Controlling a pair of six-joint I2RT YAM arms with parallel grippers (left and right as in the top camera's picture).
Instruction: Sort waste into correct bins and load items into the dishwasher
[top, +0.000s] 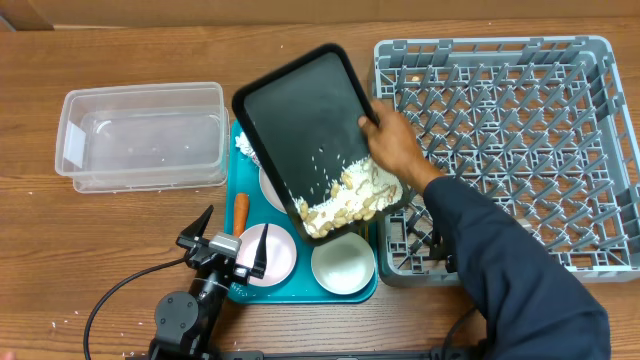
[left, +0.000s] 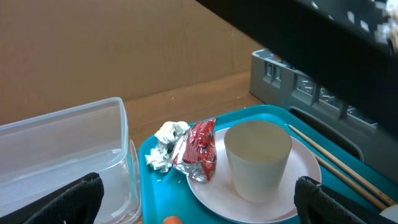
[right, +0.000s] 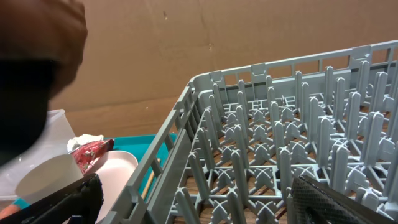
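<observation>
One human hand (top: 393, 140) grasping tilted shallow black rectangular tray (top: 290, 115), right edge | advice: wait until tray lies flat

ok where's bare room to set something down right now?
Free: the dish rack, empty; the clear tub, nearly bare; the table in front of the tub, left of the teal tray. Crowded: the teal tray, full of dishes, with a person's hand holding the black tray tilted over it.

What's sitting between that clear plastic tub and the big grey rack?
The overhead view shows a black tray, gripped by a person's hand, with food bits heaped at its near end, over a teal tray.
</observation>
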